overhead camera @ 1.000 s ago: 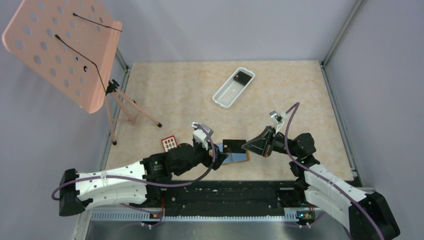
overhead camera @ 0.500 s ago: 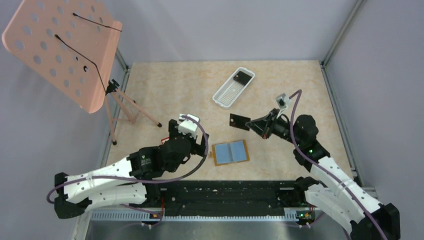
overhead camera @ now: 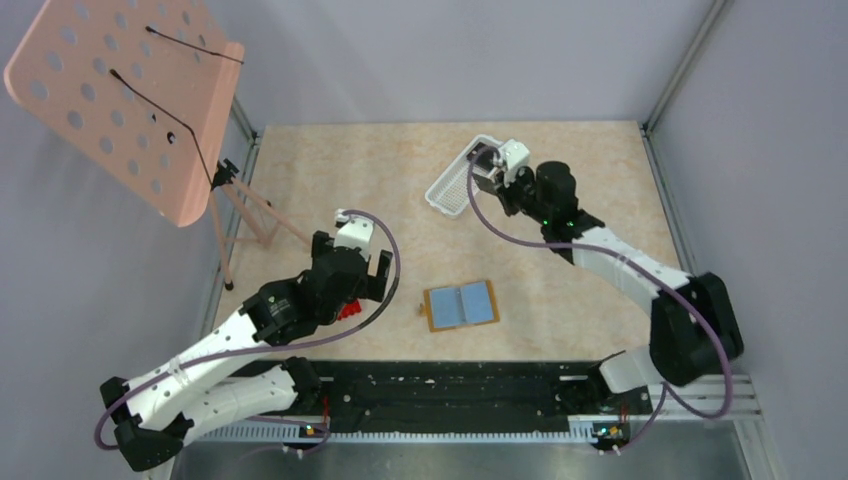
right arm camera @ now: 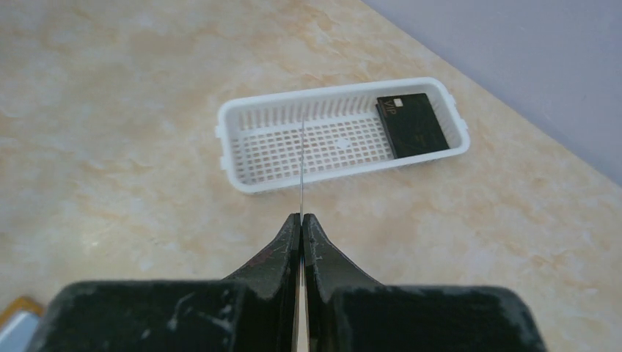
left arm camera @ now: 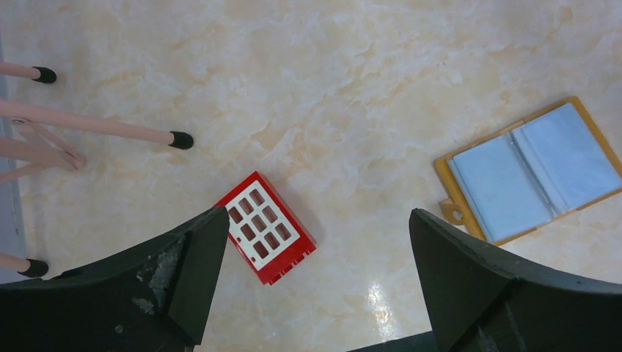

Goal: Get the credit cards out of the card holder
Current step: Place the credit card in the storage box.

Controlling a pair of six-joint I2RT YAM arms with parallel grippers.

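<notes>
Now the right hand (right arm camera: pixel 301 216), clamped on a credit card (right arm camera: pixel 302 165) seen edge-on, has swung from beside the card holder (overhead camera: pixel 460 305) to above the white tray (right arm camera: pixel 235 176), where a dark card (right arm camera: pixel 413 125) lies at one end. Meanwhile the left hand (left arm camera: pixel 317 214) has backed off leftward and hangs wide open and empty over the red grid block (left arm camera: pixel 265 236). The card holder lies spread open on the bench (left arm camera: pixel 367 88), no longer pinned.

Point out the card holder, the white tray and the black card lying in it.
card holder (left arm camera: pixel 506 187): left wrist view, left blue-grey inner panel.
white tray (right arm camera: pixel 271 150): right wrist view, bare mesh floor.
black card (right arm camera: pixel 412 125): right wrist view, middle of its face.
</notes>
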